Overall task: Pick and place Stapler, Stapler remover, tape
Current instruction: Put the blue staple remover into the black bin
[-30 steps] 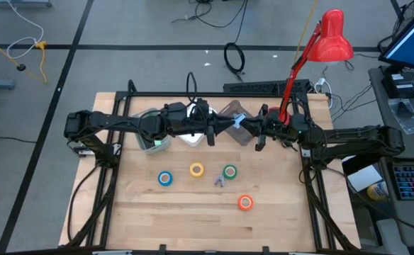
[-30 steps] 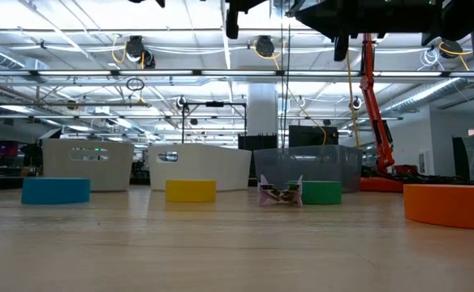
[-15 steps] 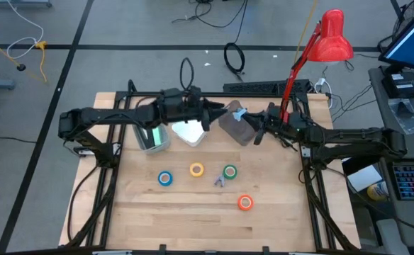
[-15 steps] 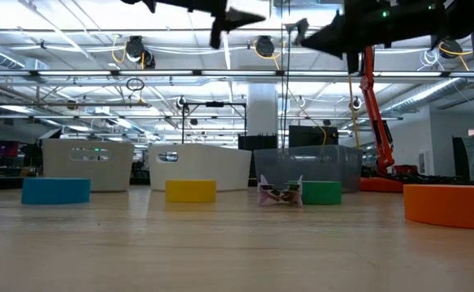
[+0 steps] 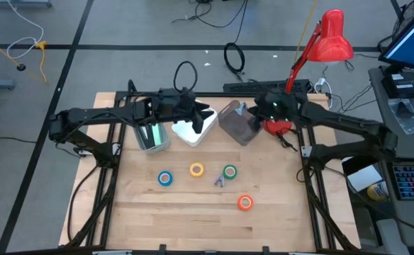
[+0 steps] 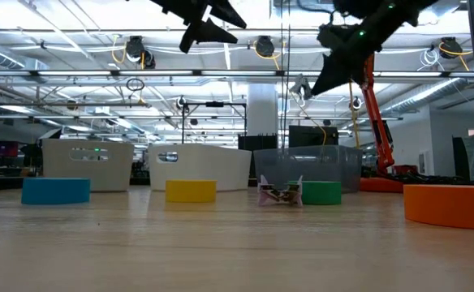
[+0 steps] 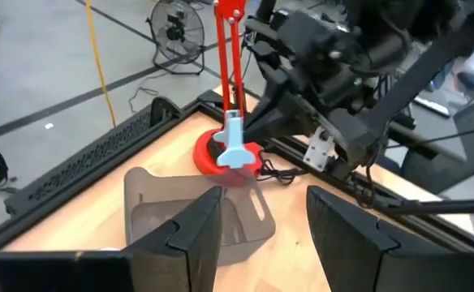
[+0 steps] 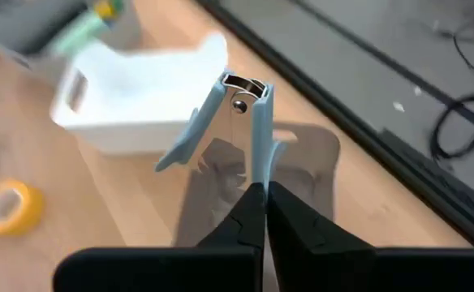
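Observation:
The stapler remover, a light blue claw with a metal hinge, is in my shut right gripper, above the grey bin. It also shows in the left wrist view as the stapler remover. My left gripper is open and empty over the white bin. The blue tape, yellow tape, green tape and orange tape lie flat on the table. No stapler can be made out; something green shows in the clear bin. My right gripper pinches the stapler remover by the lower end of one blue handle between its two fingers. The fingers lie along that handle. The remover is lifted clear over the grey bin, hinge end pointing away from the gripper, its other handle splayed out free.
Three bins stand in a row near the far edge: clear, white, grey. A small claw clip lies between the yellow and green rolls. A red desk lamp stands at the far right corner, base beside the right arm.
The two grippers were together at the stapler remover over the grey bin. My left gripper has drawn back toward the table's left, over the white bin. My right gripper has kept the remover, come down, swung toward the far edge and tipped its fingers downward over the grey bin.

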